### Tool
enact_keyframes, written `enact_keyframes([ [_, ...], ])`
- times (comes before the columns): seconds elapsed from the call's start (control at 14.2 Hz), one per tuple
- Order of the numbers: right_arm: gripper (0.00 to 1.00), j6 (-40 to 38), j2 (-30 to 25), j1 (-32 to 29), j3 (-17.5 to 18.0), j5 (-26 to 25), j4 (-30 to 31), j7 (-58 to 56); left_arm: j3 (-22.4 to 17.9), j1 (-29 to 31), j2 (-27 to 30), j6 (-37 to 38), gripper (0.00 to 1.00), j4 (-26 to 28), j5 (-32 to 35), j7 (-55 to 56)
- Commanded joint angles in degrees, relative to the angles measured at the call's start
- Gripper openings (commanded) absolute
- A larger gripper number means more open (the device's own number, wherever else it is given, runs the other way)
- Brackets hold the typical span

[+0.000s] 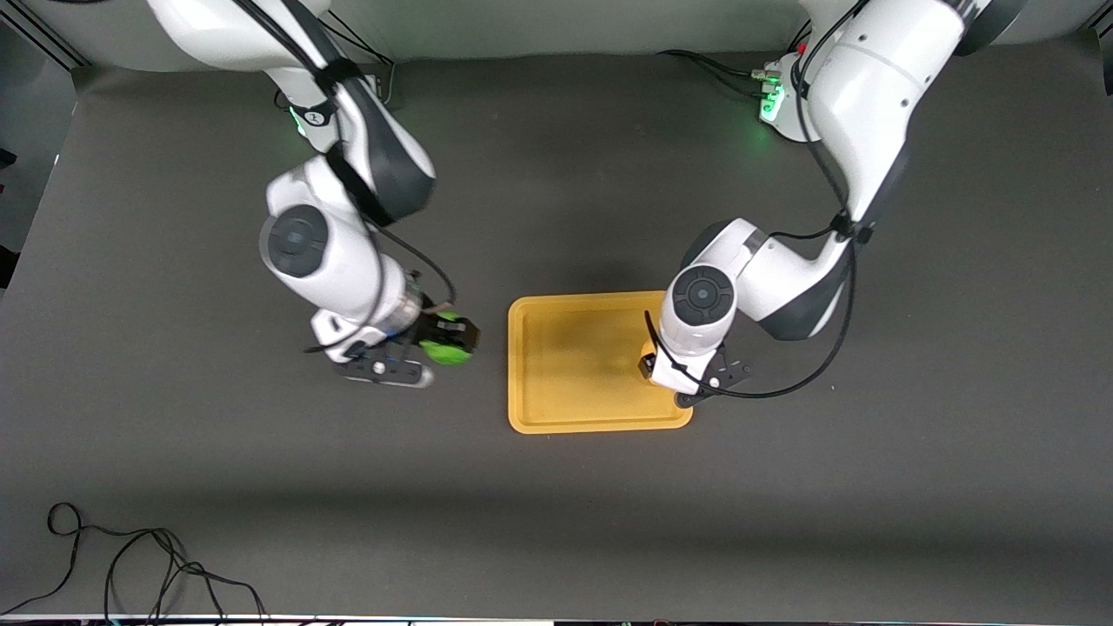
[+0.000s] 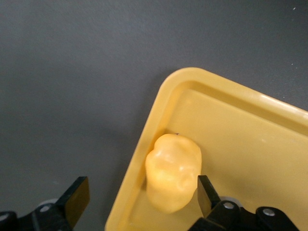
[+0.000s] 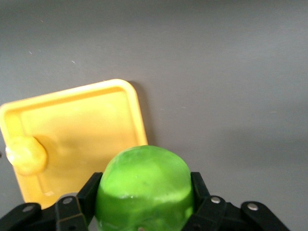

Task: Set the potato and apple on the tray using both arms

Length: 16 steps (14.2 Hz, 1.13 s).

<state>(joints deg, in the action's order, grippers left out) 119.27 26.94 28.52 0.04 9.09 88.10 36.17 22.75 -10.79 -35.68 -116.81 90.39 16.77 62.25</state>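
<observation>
On a dark grey table [image 1: 556,504], one rimmed orange-yellow plastic tray [image 1: 565,417] holds one lumpy yellow potato [image 2: 172,172] at its three-o'clock edge below the left gripper's [image 2: 139,197] wide-open jaws. The right gripper [image 3: 144,202] clamps one glossy green apple [image 1: 446,349] above bare table beside the tray's nine-o'clock rim.

Potato [image 2: 173,171]: lumpy yellow-tan oval, resting in the tray [image 1: 565,348], against the rim at the left arm's end. Left gripper [image 2: 139,195] is up above it with fingers spread, clear of its sides, one finger outside the rim.

Apple [image 3: 144,185]: bright green, glossy, clamped between the right gripper's [image 1: 445,341] fingers, held up over bare table just off the tray's edge toward the right arm's end.

Tray: flat orange-yellow rectangle, rounded corners, low raised rim, lying mid-table. Only the potato is in it.
</observation>
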Motion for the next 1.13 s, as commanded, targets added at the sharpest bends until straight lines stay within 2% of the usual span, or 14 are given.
enact_keyframes([
  [0.0, 0.43, -0.9, 11.9, 4.2, -0.7, 0.8, -14.3, 3.4, 0.2, 3.6, 5.5, 7.5, 1.0, -1.2, -5.0, -13.1],
  [0.14, 0.43, -0.9, 19.4, 6.4, -0.6, 0.5, -22.2, 3.4, -0.9, 5.9, 9.8, 12.0, 1.0, -1.1, -7.5, -22.0],
  [0.35, 0.43, 1.8, 26.6, 10.5, -0.8, 0.3, -27.2, 4.0, -8.6, 6.1, 15.9, 16.8, 1.0, -0.3, -11.0, -35.5],
  [0.57, 0.43, 8.2, 29.6, 13.4, -1.0, 0.2, -27.5, 7.4, -15.3, 5.7, 21.2, 18.1, 1.0, 0.9, -12.0, -44.7],
  [0.85, 0.43, 8.4, 31.0, 15.6, -1.2, -4.1, -26.9, 10.4, -21.9, 5.6, 28.7, 18.3, 1.0, 5.0, -14.0, -56.6],
  [1.06, 0.43, 8.2, 31.2, 15.5, -1.2, -6.1, -26.6, 10.2, -26.2, 4.0, 34.4, 18.3, 1.0, 8.7, -14.1, -59.7],
])
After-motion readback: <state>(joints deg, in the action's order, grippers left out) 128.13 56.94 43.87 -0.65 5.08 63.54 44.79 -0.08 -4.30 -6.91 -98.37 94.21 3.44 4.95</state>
